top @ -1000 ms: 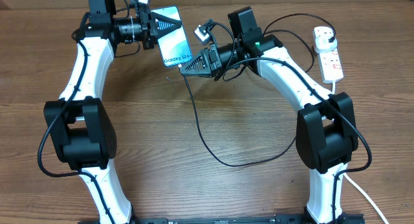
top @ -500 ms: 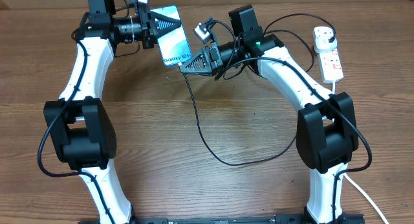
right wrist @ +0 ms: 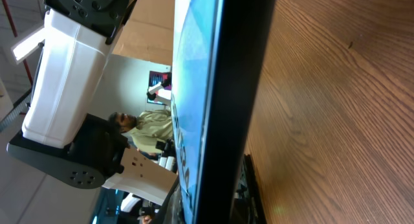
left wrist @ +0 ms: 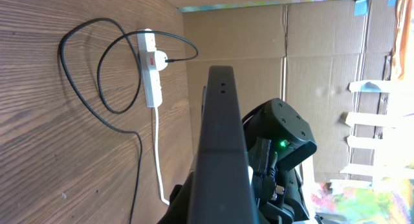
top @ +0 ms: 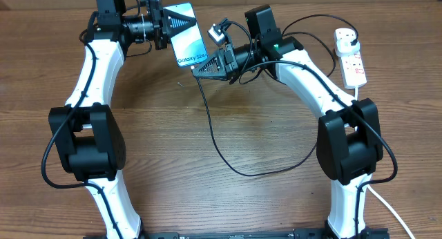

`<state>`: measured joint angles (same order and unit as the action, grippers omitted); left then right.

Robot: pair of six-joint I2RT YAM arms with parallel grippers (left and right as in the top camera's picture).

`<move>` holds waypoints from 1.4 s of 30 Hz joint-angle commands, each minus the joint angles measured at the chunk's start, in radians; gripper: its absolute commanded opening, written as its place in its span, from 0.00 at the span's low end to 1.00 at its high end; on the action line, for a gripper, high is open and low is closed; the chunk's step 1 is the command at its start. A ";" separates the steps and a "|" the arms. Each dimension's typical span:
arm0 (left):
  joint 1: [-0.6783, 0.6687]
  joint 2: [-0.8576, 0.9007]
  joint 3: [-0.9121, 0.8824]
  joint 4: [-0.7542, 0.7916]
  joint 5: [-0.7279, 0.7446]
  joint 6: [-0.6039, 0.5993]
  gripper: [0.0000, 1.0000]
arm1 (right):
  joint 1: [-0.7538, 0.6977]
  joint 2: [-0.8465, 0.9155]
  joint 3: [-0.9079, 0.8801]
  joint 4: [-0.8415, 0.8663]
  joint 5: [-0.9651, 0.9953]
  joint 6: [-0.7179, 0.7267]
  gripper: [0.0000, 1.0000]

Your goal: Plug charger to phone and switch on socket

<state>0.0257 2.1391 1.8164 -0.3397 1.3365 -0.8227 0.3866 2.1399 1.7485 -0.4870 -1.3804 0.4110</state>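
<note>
Over the last second I had the left tool [top: 173, 23] lift the phone [top: 189, 40] a little toward the far edge of the table [top: 228, 204]. Its lower edge, just below the "Galaxy S24" lettering, moved slightly away from the right tool [top: 202, 68]. The left tool stayed clamped on the phone's upper end, holding it clear of the table with the screen tilted up. From the left wrist I saw the phone only edge-on as a dark bar [left wrist: 223, 140], and from the right wrist as a dark edge with a strip of blue screen [right wrist: 220, 101].

The right tool was closed, and the charger [top: 221, 153] ran straight up into its tip, so I judged it pinched on the connector end. I could see the connector's light tip at the right tool's fingertips. The rest of the cable looped loosely across the table and back to the power strip [top: 351, 58] at the far right, where its plug [top: 347, 36] looked seated.

The shift was small, so I read it as fine alignment, not insertion: the connector was near the port edge but not yet in. The power strip's switch was still untouched, well apart from both tools.
</note>
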 commanded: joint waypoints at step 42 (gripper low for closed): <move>-0.016 -0.003 -0.001 0.106 -0.069 -0.106 0.05 | -0.053 -0.023 0.019 0.015 -0.065 0.064 0.04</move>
<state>0.0189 2.1391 1.8160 -0.2394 1.2591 -0.9150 0.3336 2.1399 1.7485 -0.4793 -1.4170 0.4713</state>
